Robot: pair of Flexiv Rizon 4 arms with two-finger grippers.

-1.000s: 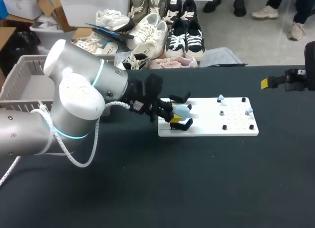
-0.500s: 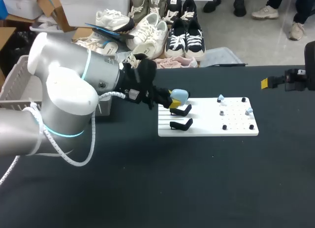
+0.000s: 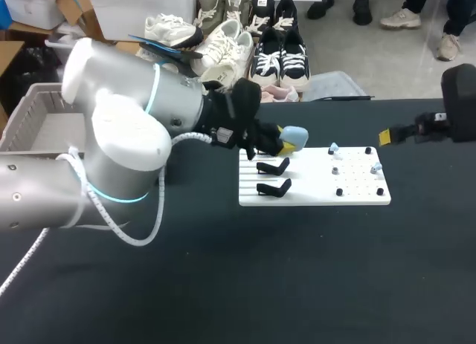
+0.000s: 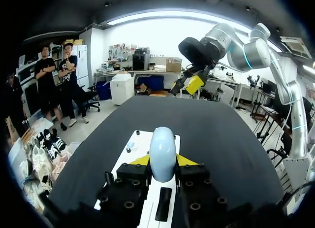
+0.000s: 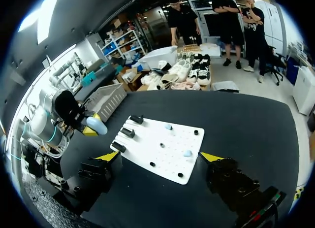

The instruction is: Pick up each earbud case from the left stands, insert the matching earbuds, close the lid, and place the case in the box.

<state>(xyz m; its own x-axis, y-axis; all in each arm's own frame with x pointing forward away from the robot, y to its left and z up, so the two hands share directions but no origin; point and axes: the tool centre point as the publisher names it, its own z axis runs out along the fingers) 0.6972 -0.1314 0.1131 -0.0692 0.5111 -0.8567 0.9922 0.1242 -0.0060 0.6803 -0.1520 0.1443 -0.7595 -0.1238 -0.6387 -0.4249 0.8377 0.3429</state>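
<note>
My left gripper (image 3: 286, 145) is shut on a light blue earbud case (image 3: 294, 137), held in the air above the left end of the white board (image 3: 357, 188). In the left wrist view the case (image 4: 162, 153) stands upright between the yellow fingertips (image 4: 140, 160). Below it the black stands (image 3: 272, 168) hold nothing. Two pale blue earbuds (image 3: 334, 147) (image 3: 376, 167) sit on pegs on the board's right half. My right gripper (image 3: 390, 134) hovers open off the board's right end. Its wrist view shows the board (image 5: 162, 139) ahead of its spread fingers (image 5: 109, 155), and the held case (image 5: 94, 124) beyond.
A grey slatted basket (image 3: 30, 117) stands at the table's far left, behind my left arm; the right wrist view shows it (image 5: 106, 96) past the board. Dark table surface lies bare in front of the board (image 3: 297, 270).
My left gripper has lifted the blue case off the stand and carried it up and to the right. The right gripper has shifted a little left, toward the board.
</note>
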